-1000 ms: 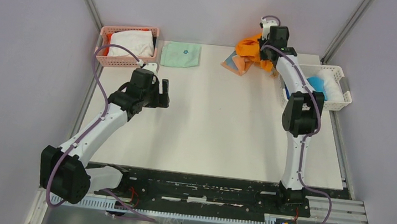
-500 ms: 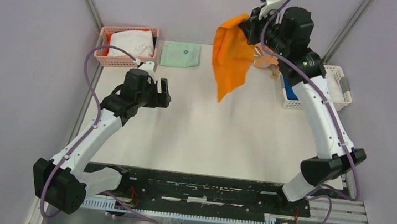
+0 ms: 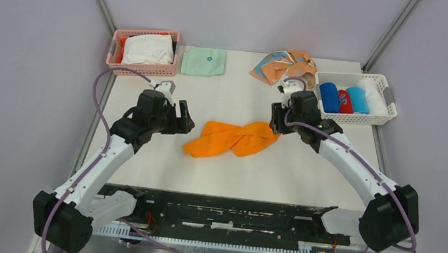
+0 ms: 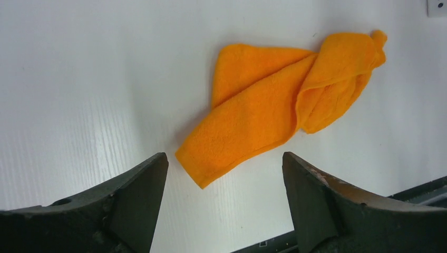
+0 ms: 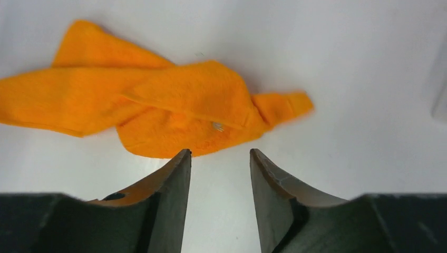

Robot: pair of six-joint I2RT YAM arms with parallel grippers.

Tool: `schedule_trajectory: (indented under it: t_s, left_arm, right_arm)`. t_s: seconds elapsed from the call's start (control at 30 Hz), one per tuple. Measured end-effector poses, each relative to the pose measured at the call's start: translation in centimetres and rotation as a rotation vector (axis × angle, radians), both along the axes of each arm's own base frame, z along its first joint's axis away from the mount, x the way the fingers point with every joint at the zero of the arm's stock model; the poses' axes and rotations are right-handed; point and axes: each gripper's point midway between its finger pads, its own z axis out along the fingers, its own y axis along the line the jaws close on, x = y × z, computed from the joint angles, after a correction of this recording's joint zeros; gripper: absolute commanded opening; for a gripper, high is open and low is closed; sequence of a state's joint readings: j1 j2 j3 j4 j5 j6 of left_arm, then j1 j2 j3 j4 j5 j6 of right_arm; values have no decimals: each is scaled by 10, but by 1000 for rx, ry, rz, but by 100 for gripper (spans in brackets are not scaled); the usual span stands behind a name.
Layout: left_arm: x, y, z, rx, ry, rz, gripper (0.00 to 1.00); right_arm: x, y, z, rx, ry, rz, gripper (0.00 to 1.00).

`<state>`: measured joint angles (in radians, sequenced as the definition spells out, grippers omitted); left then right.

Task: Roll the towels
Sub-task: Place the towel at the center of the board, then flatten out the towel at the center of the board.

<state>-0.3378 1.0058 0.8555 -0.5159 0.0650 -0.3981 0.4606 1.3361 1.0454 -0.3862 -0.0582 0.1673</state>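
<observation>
The plain bright orange soft cloth towel [image 3: 233, 139] lies unrolled on the white surface [image 3: 279, 176], to the left of the white plastic basket [image 3: 351, 119] and nearer to the front edge than the basket is. It is bunched into a long twisted strip, and the end toward the basket is folded over itself. The peach cloth towel with orange dots and pastel stripes [image 3: 281, 65] lies crumpled just beside the basket's far left corner. The royal blue towel [image 3: 329, 97] is a tight roll inside the basket, at its left end.
</observation>
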Motion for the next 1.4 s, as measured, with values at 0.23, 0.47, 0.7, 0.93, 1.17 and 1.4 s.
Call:
schedule_trajectory:
  t_s: [0.23,0.47,0.7,0.93,1.17,1.4]
  left_arm:
    - [-28,-20,-41,-38,144,-39,83]
    - [-55,-45,-80,1,274,-55,82]
    - [-63,-21,-100,-63,282,186,76]
    - [-55,-20,-110,-148,283,314,64]
    - [-39,-23,-117,-184,268,374,43]
    - [-30,-21,-113,-189,226,399,15]
  right_arm:
    - [-32,-36,-8,-17,14,-144,62]
    - [-33,-36,-35,-16,112,-212,63]
    - [-37,-36,-59,1,176,-260,64]
    - [-35,-36,-65,24,170,-292,66]
    - [-31,-52,-75,76,195,-404,66]
    - [-7,-74,-83,213,228,-574,65]
